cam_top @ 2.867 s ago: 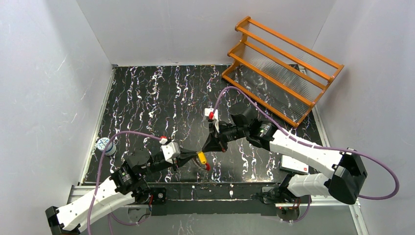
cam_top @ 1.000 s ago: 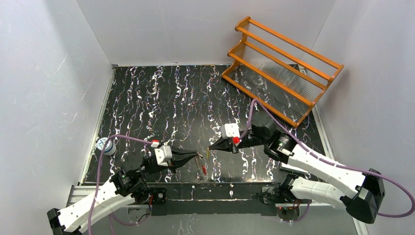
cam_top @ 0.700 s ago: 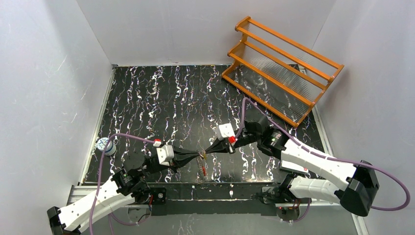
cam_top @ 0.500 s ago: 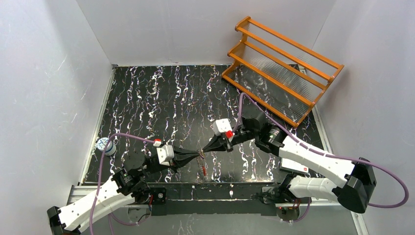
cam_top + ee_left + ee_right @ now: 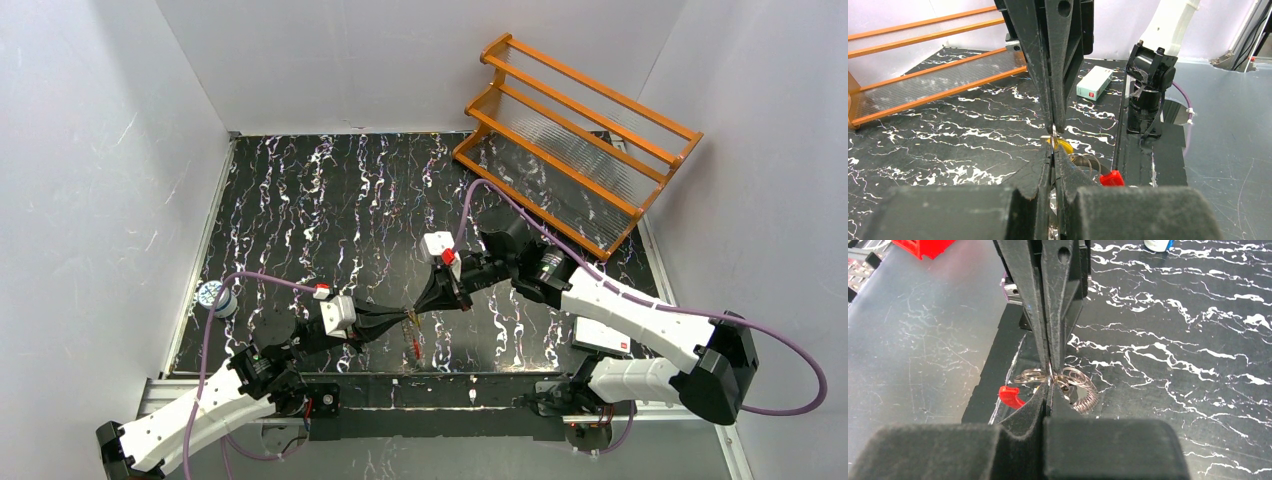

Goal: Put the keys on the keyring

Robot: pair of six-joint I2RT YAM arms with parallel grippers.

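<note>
My left gripper (image 5: 405, 321) is shut on the keyring (image 5: 1088, 163), a bundle of thin silver wire loops with a red section (image 5: 1111, 178) hanging below it. My right gripper (image 5: 419, 311) is shut and meets the left one tip to tip well above the table. A small brass key (image 5: 1061, 146) shows right at the two tips, under the right fingers. In the right wrist view the loops (image 5: 1075, 378) and red section (image 5: 1010, 396) hang beside my left fingertips (image 5: 1047, 352). A small silvery piece with a dark part (image 5: 1069, 392) sits among the loops; I cannot tell if it is the second key.
An orange wooden rack (image 5: 575, 140) stands at the back right. A white box (image 5: 600, 335) lies near the right arm's base. A small white and blue bottle (image 5: 215, 297) stands at the left table edge. The black front rail (image 5: 440, 390) runs below the grippers.
My right gripper has swung left with the brass key until its tips meet the left gripper's tips. The left gripper has held still with the keyring.
</note>
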